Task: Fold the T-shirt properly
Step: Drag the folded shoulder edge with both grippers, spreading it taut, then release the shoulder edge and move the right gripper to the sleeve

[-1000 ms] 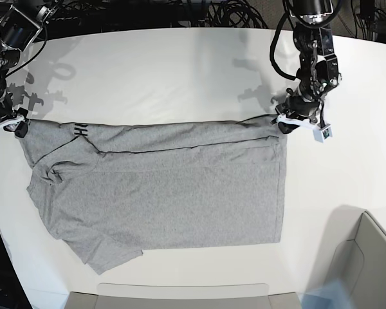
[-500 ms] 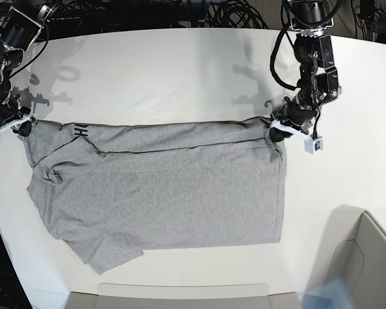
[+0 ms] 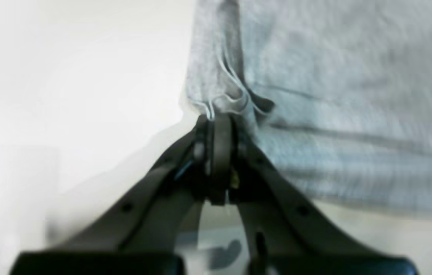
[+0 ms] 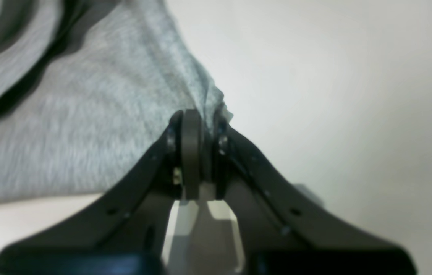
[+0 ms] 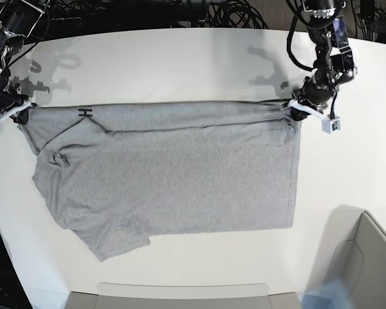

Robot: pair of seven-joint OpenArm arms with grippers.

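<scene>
The heather-grey T-shirt (image 5: 174,170) lies spread on the white table (image 5: 180,64), its far edge folded over and pulled taut; a bit of black lettering (image 5: 84,113) shows near the far left. My left gripper (image 5: 298,112) is shut on the shirt's far right corner, seen bunched between the jaws in the left wrist view (image 3: 216,126). My right gripper (image 5: 19,114) is shut on the far left corner, also seen in the right wrist view (image 4: 196,126). A sleeve (image 5: 112,241) sticks out at the near left.
A grey bin (image 5: 367,270) stands at the near right corner. A grey tray edge (image 5: 180,296) runs along the table's front. Black cables (image 5: 199,13) lie behind the table's far edge.
Both grippers have moved away from the camera and apart with the shirt's corners, stretching the far edge straight. The whole shirt has slid up and to the right.
</scene>
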